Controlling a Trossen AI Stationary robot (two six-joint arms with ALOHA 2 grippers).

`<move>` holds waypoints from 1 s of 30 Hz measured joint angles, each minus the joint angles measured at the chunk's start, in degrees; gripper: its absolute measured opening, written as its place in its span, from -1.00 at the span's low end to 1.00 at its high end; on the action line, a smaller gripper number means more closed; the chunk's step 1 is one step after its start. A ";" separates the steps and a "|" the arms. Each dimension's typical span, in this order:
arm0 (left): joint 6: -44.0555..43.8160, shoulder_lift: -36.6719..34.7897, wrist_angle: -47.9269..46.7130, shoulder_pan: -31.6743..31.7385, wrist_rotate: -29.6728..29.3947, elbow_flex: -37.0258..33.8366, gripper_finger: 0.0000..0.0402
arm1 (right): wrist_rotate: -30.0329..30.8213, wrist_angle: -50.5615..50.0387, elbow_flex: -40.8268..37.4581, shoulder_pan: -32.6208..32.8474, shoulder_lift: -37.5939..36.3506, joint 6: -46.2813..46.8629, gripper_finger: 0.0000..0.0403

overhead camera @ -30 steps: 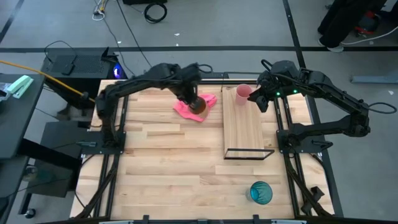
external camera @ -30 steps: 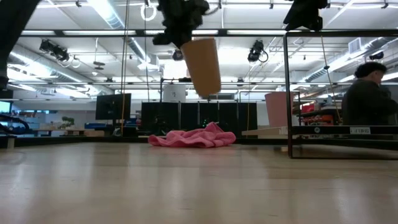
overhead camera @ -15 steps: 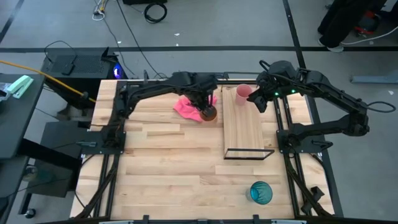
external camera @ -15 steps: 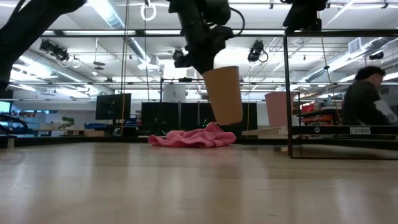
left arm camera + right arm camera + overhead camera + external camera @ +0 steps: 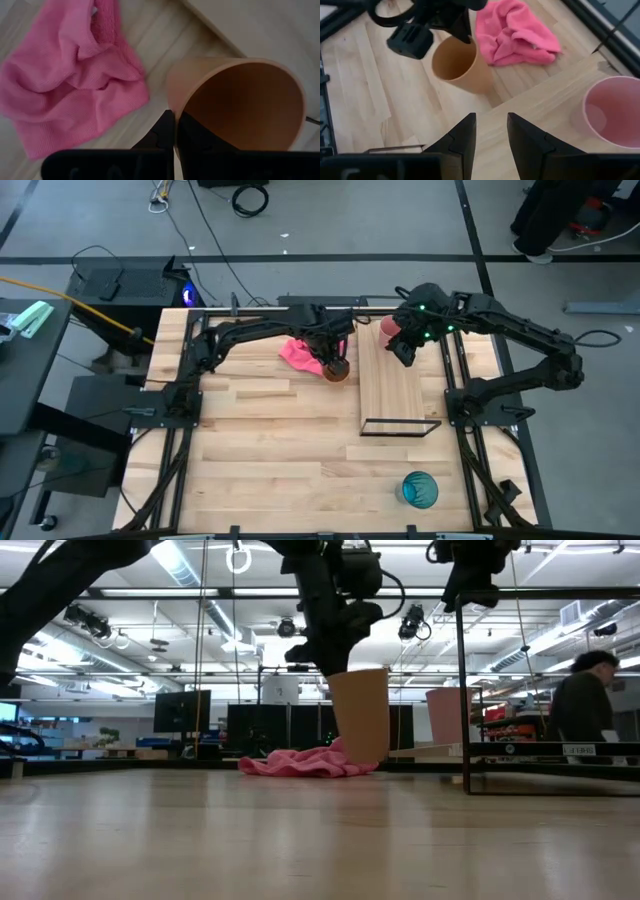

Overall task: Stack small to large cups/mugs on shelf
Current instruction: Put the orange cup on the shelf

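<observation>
My left gripper [image 5: 335, 358] is shut on the orange-brown cup [image 5: 338, 369], which hangs just right of the pink cloth [image 5: 302, 352] and left of the shelf [image 5: 392, 390]. The cup also shows in the low view [image 5: 360, 715]. The pink cup [image 5: 389, 328] stands upright on its base at the shelf's far end. My right gripper [image 5: 402, 350] is open and empty above the shelf, just near-side of the pink cup [image 5: 612, 111]. The teal cup [image 5: 420, 490] stands on the table near the front right. My left gripper holds the orange-brown cup by its rim [image 5: 174, 106], one finger inside the cup and one outside. The fingers come from above, pointing down. The cup hangs mouth up, slightly tilted, its base [image 5: 367, 758] just above the table beside the cloth.
The shelf's black wire frame [image 5: 401, 426] stands up at its near end and shows as posts in the low view [image 5: 462, 690]. The cloth [image 5: 300, 762] lies on the table behind the held cup. A person [image 5: 590, 700] is in the room beyond the table.
My left gripper has carried the orange-brown cup from over the cloth toward the table's right edge and down, close to the table beside the shelf. My right gripper has gone toward the table's left and a little nearer, over the shelf beside the pink cup.
</observation>
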 joint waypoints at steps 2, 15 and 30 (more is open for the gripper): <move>0.28 0.18 -0.66 -0.02 0.03 -0.10 -0.95 | 0.02 0.34 0.00 0.93 0.67 -0.02 -0.41; 0.90 1.74 -1.52 -0.28 1.07 -0.09 -0.95 | 0.00 1.15 0.00 4.31 1.71 0.12 -0.41; 1.00 1.82 -2.36 -0.26 1.07 -0.07 -0.91 | 0.02 1.18 0.00 4.29 1.72 0.34 -0.41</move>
